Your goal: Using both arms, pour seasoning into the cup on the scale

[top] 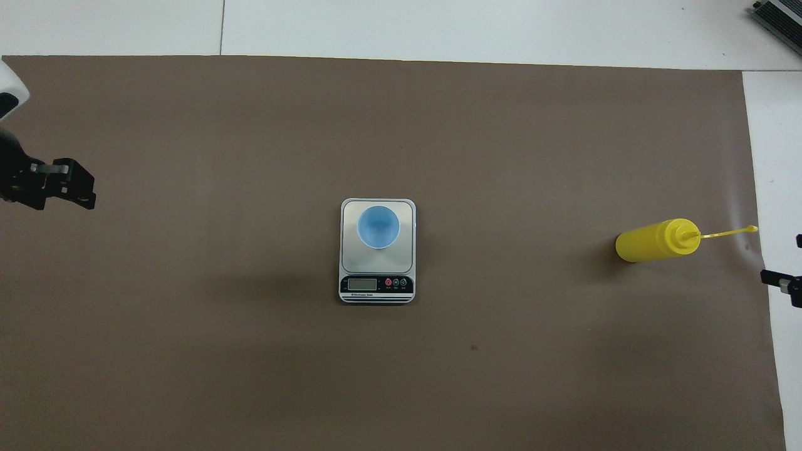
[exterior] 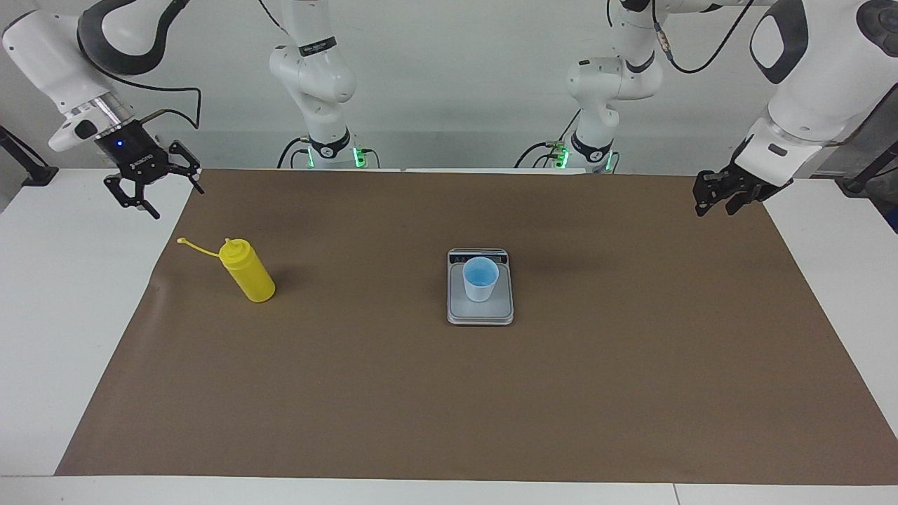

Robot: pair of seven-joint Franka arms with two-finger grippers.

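Right, wide-open worktop (exterior: 42, 294) — a brown mat (exterior: 449, 407) covers most of it, with white margins at both ends and along the edge farthest from the robots. Only three things sit on it: one bottle, one cup, one scale, and two hands in the air.

Dead centre of the mat is the scale (exterior: 480, 312), long axis running toward the robots, dark display strip at the end nearer them. One cup (exterior: 480, 279) stands upright on its plate, mouth up, on the half away from the display. Bare mat all round the scale.

Over toward the right arm's end stands the bottle (exterior: 247, 271), well apart from the scale and close to the mat's edge. Upright, nozzle on top — its thin cap strap sticks out sideways toward that mat edge, away from the scale.

Right hand (exterior: 153, 188) hangs by the middle of the mat's edge at its own end, above the worktop and not touching the bottle, fingers spread wide with nothing between them. Left hand (exterior: 722, 195) hovers over the mat edge at its own end, well clear of everything; whether its fingers are parted or together, I cannot tell.
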